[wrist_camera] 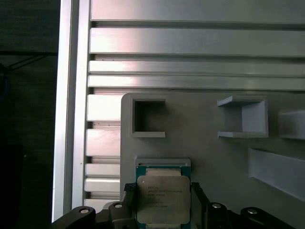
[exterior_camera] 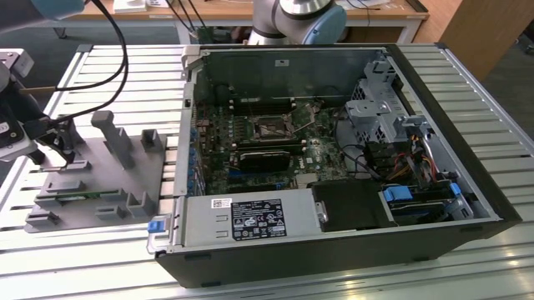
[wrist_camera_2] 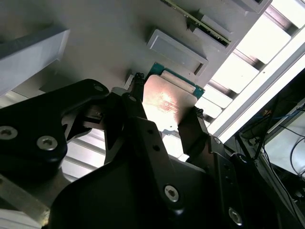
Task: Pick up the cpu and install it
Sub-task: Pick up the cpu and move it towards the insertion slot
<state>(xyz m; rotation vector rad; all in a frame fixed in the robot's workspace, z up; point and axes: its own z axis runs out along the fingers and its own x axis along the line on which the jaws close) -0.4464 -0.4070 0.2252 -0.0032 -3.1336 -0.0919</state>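
The cpu [wrist_camera: 163, 199] is a flat square chip with a silvery top and a green rim. It lies at a shallow pocket of the grey fixture tray [wrist_camera: 205, 152]. My gripper [wrist_camera: 163, 190] has a black finger pressed against each of two opposite edges of the chip. In the second wrist view the cpu [wrist_camera_2: 167, 95] sits between the same fingertips of the gripper [wrist_camera_2: 166, 101], close to the tray surface. In the exterior view the gripper [exterior_camera: 52, 150] hangs over the tray [exterior_camera: 100, 181] at the exterior view's left. The motherboard socket [exterior_camera: 272, 129] lies inside the open computer case [exterior_camera: 434, 144].
Upright pegs [exterior_camera: 112, 137] and small blocks stand on the tray close to the gripper. The case's metal side wall [exterior_camera: 185, 125] rises between tray and motherboard. Cables [exterior_camera: 117, 56] hang from the arm above the slatted table [exterior_camera: 134, 87].
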